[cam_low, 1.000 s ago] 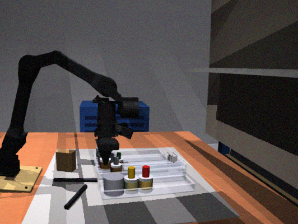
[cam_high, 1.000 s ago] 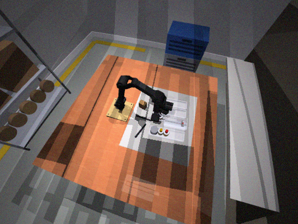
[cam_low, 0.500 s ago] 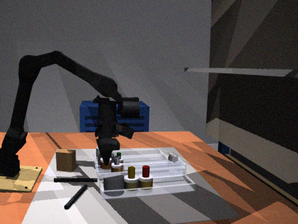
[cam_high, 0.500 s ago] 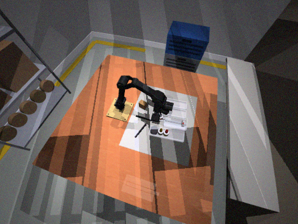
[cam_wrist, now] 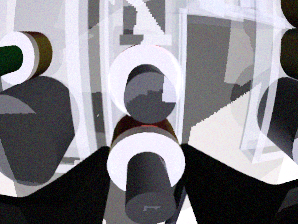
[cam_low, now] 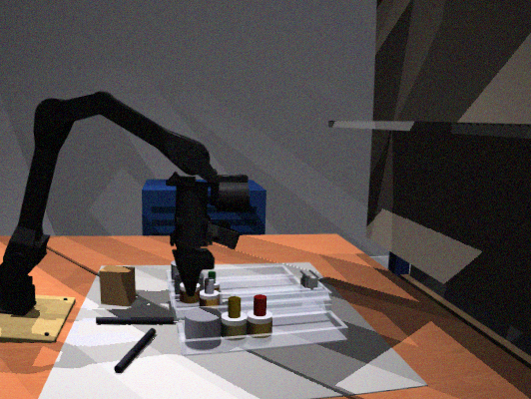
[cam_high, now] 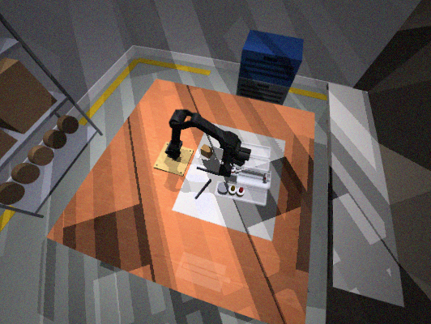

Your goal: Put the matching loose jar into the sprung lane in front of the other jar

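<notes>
Your black gripper [cam_high: 225, 173] [cam_low: 191, 294] [cam_wrist: 144, 152] pinches the grey-knobbed, white-collared jar [cam_wrist: 146, 162] at the front end of the sprung lane [cam_low: 319, 302], its matching jar [cam_low: 210, 298] [cam_wrist: 145, 82] directly ahead of it in that lane. To one side of the sprung lane stand a grey cylinder [cam_high: 222, 188] [cam_low: 202, 326], a yellow-topped jar [cam_high: 232, 189] [cam_low: 234, 321] and a red-topped jar [cam_high: 241, 190] [cam_low: 260, 319]; on its other side you see a green-topped jar [cam_wrist: 27, 55].
</notes>
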You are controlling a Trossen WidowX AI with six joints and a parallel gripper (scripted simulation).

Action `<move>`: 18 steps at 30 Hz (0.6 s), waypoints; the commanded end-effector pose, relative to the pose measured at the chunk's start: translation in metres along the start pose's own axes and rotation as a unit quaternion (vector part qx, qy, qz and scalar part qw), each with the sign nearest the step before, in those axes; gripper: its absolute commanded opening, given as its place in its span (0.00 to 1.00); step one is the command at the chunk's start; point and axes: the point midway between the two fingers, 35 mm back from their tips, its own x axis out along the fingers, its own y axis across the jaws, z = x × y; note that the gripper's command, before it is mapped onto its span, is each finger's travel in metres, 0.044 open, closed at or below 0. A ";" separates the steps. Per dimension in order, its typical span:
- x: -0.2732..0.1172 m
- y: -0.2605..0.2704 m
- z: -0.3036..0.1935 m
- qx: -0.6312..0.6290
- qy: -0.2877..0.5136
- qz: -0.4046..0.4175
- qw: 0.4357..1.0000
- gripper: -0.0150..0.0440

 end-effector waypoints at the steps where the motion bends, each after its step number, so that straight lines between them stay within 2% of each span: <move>1: 0.001 -0.001 0.005 0.002 -0.011 -0.002 1.000 0.25; 18: 0.008 -0.001 0.004 0.002 -0.011 -0.002 1.000 0.25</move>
